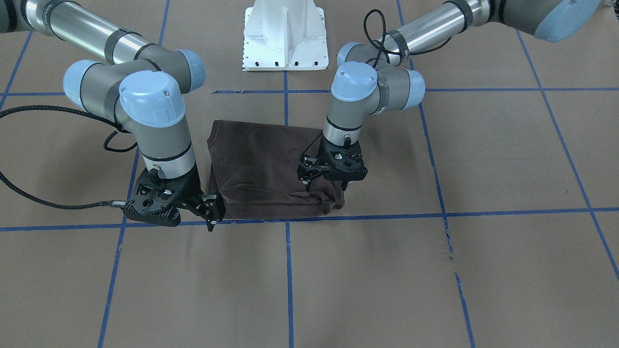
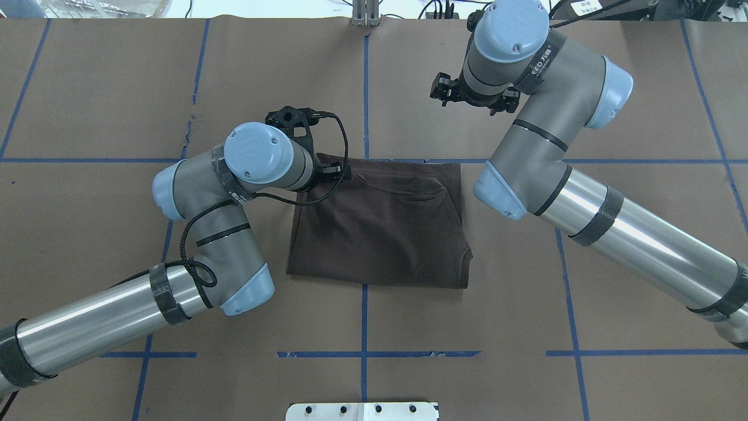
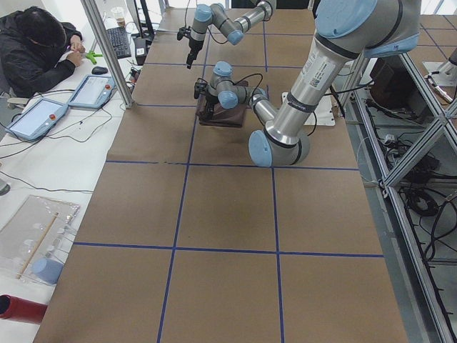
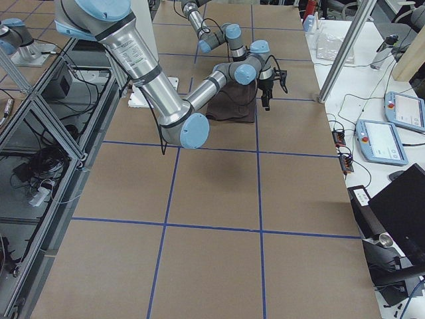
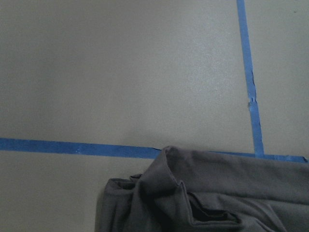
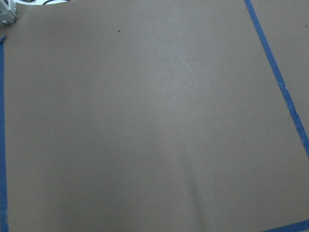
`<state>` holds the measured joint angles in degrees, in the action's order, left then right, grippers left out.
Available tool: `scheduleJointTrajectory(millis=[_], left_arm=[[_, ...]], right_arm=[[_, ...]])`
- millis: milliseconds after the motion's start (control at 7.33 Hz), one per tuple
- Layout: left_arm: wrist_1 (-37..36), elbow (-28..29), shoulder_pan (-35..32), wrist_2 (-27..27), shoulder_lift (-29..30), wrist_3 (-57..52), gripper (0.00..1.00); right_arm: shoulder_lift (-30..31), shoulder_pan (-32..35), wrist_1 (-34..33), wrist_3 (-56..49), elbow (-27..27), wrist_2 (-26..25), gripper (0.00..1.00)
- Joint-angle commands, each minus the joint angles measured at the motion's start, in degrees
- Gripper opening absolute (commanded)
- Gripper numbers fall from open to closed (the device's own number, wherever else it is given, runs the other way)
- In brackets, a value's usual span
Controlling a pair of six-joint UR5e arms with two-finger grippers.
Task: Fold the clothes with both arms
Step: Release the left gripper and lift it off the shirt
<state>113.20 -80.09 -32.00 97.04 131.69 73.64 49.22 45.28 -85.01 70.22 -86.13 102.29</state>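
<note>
Start in the overhead view at your left. The left pincer (image 1: 327, 186) hangs low over the far left corner of the T-shirt (image 2: 380, 228). Its jaws look well parted and it has hold of nothing that you can see. Under it, in the left wrist view, that corner (image 5: 164, 193) is bunched into soft ridges with a small open pocket between the layers.

The shirt lies in the middle of the surface (image 2: 526, 304), folded to a rough rectangle of dark brown knit. It is matt, thin and limp, so expect it to be light, to sag from any single hold and to drag on the brown paper rather than slide. Take it at a corner or along a doubled edge and pinch through all the layers. A hold on the top layer alone would probably peel the fold open. Its right edge shows stacked hems and a curved seam.

At your right, the right pincer (image 1: 213, 220) is raised off the cloth beyond its far right corner. Its camera sees mostly bare paper and blue tape (image 6: 275, 63). Its jaws are parted wide.
</note>
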Motion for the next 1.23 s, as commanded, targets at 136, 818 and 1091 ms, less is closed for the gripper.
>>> scheduleJointTrajectory(millis=[136,818,1091], left_arm=[[0.1,5.2,-0.2,-0.4,2.7,-0.3,1.0],[0.6,7.3,-5.3,-2.4,2.3,-3.9,1.0],[0.6,6.2,-6.0,-1.8,2.5,-4.9,1.0]], right_arm=[[0.0,0.0,0.0,-0.1,0.1,-0.1,1.0],[0.3,0.0,0.0,-0.1,-0.1,0.0,1.0],[0.3,0.0,0.1,0.0,-0.2,0.0,1.0]])
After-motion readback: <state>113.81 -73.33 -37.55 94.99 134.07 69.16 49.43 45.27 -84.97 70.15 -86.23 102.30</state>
